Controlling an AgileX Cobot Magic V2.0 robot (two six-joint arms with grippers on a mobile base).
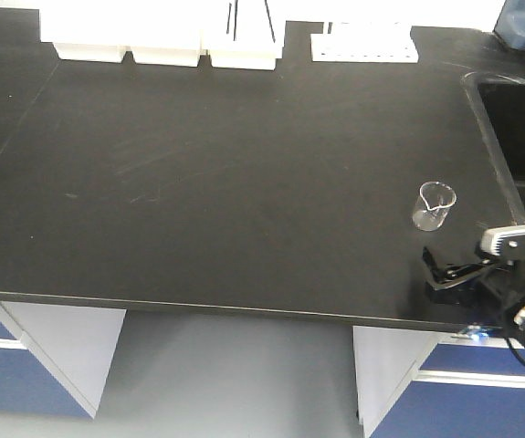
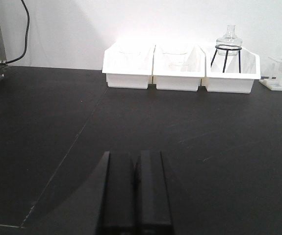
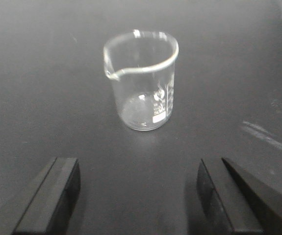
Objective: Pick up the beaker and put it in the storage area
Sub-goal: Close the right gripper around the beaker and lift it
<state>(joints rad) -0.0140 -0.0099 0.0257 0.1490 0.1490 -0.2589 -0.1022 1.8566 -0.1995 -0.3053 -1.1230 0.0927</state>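
The beaker [image 1: 434, 205] is small, clear glass, and stands upright on the black benchtop [image 1: 225, 182] near the sink, at the front right. In the right wrist view the beaker [image 3: 141, 81] stands straight ahead with its spout to the left. My right gripper [image 1: 440, 269] is low over the bench just in front of the beaker; its jaws [image 3: 138, 171] are wide open, empty and apart from the glass. My left gripper [image 2: 136, 159] is shut and empty over bare benchtop; it does not show in the front view. The storage area is out of view.
White bins [image 1: 162, 41] line the back edge, with a round flask on a wire stand [image 2: 227, 41] in the right one. A white tube rack [image 1: 364, 46] stands beside them. A sink [image 1: 518, 119] is sunk in at the right. The bench's front edge [image 1: 244, 310] is close.
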